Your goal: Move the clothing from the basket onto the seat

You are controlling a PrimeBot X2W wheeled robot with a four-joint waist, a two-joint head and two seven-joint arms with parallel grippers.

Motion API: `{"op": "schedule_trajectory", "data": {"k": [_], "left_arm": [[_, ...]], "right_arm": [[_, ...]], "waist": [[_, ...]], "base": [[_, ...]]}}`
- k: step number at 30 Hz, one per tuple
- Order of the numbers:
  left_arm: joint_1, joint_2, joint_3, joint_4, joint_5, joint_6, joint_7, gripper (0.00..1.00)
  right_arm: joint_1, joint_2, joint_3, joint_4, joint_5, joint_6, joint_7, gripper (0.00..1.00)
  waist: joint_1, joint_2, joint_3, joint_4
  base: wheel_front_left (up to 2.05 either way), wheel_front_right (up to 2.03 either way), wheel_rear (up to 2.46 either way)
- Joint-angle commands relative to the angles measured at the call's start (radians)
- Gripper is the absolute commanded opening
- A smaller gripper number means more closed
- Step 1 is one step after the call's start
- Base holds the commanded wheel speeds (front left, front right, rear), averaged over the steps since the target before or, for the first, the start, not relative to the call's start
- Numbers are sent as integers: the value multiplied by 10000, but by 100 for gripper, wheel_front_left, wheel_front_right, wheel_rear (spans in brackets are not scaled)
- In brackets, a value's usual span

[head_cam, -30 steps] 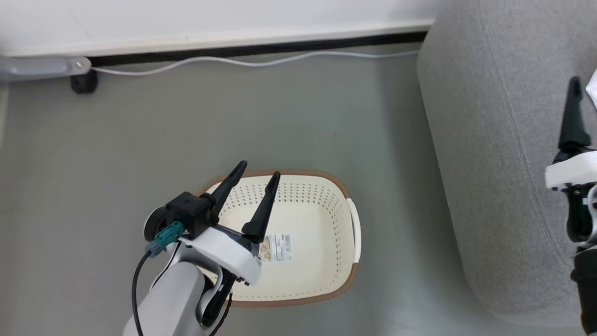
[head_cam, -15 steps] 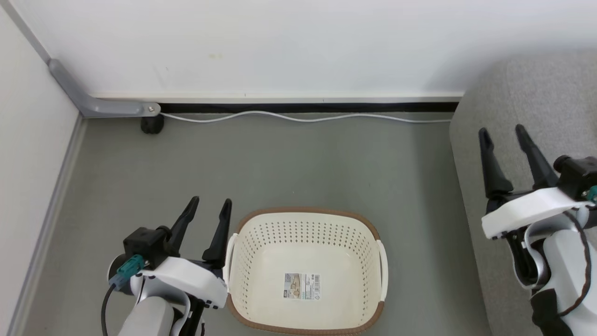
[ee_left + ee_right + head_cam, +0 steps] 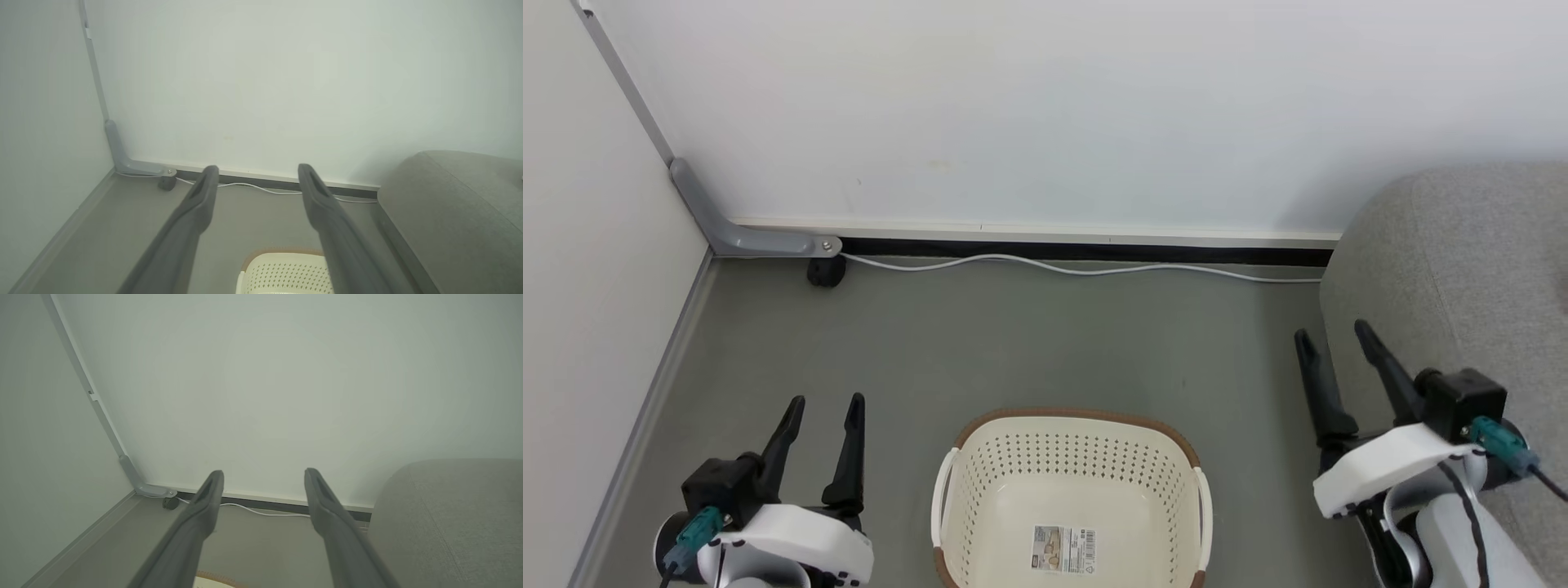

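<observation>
1. Wall: white and plain, upper half of the head view, with a dark skirting strip along its foot.
2. Floor: grey-green, middle of the frame down to the bottom edge.
3. Seat: grey fabric with a rounded corner, at the right edge of the frame. It is right of the basket and apart from it.
4. Basket: cream and perforated, with a brown rim and white side handles. It stands on the floor at bottom centre, cut by the lower edge, between the two grippers.
5. Right gripper: lower right, fingers spread wide with nothing between them, just beside the seat's edge.
6. Left gripper: lower left, fingers likewise wide and holding nothing, left of the basket and not touching it.
7. Bracket: grey and angled, upper left, running down the wall corner.
8. Cable: white, lying along the skirting.
9. Label sticker: on the basket's inner base, in plain view.
10. Black wheel: at the bracket's end.
</observation>
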Motion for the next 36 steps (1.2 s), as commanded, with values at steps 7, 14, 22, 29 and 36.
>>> {"op": "schedule_trajectory", "data": {"k": [7, 14, 22, 29, 36], "left_arm": [[510, 54, 929, -594, 507, 209, -61, 100], [967, 27, 1164, -793, 697, 202, -61, 100], [1321, 22, 831, -835, 742, 223, -61, 100], [1252, 21, 807, -857, 867, 226, -61, 100], [1219, 21, 715, -851, 835, 198, -61, 100]], "right_arm": [[887, 470, -29, -248, -471, 14, -103, 100], [1479, 743, -337, -429, -900, 14, -103, 100], [1675, 908, -802, -591, -1184, 14, -103, 100], [1684, 975, -901, -633, -1236, 14, -103, 100], [1648, 1014, -879, -579, -1227, 14, -103, 100]], "waist": [[0, 0, -324, -274], [0, 0, -466, -458], [0, 0, -530, -630], [0, 0, -484, -647], [0, 0, -443, -688]], "base": [[0, 0, 0], [0, 0, 0], [0, 0, 0], [0, 0, 0], [0, 0, 0]]}}
